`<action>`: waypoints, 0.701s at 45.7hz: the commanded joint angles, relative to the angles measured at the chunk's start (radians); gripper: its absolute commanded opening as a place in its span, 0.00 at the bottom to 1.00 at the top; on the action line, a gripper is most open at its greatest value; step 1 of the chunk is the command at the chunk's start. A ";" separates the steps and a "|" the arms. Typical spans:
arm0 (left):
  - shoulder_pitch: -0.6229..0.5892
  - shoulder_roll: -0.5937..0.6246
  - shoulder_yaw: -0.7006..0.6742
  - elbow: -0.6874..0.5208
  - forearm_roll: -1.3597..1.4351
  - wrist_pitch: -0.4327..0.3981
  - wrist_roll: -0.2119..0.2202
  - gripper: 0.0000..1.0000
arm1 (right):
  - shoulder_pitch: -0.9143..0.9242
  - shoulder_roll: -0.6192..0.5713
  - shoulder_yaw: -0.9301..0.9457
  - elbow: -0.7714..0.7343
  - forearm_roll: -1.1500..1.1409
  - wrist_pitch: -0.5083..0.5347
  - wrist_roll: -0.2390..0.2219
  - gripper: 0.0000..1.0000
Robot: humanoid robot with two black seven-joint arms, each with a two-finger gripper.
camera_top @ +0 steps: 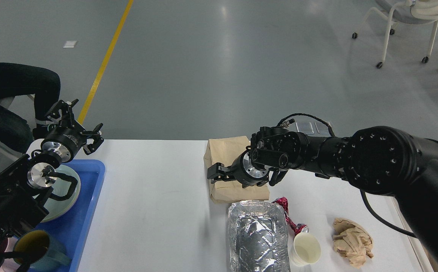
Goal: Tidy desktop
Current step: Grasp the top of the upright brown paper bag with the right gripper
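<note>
The white desktop fills the lower half of the head view. A flat brown paper bag lies at its far middle. My right gripper is low over the bag's left edge, fingers open and apart; contact with the bag cannot be told. Nearer me lie a foil container, a red wrapper, a white paper cup and a crumpled brown paper. My left gripper hangs open and empty above the desktop's far-left corner.
A blue tray on the left holds a pale plate and a dark mug. A seated person's leg is beyond the left corner. A bin with foil stands off the right edge. A wheeled chair is far back right.
</note>
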 commanded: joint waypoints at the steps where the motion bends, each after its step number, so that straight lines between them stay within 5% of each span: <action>1: 0.000 0.000 0.000 0.000 0.000 0.000 0.000 0.97 | -0.007 0.002 -0.006 0.000 -0.017 -0.008 0.000 1.00; 32: 0.000 0.000 0.000 -0.001 0.000 -0.001 0.000 0.97 | -0.136 -0.008 -0.070 -0.149 -0.100 -0.009 0.000 1.00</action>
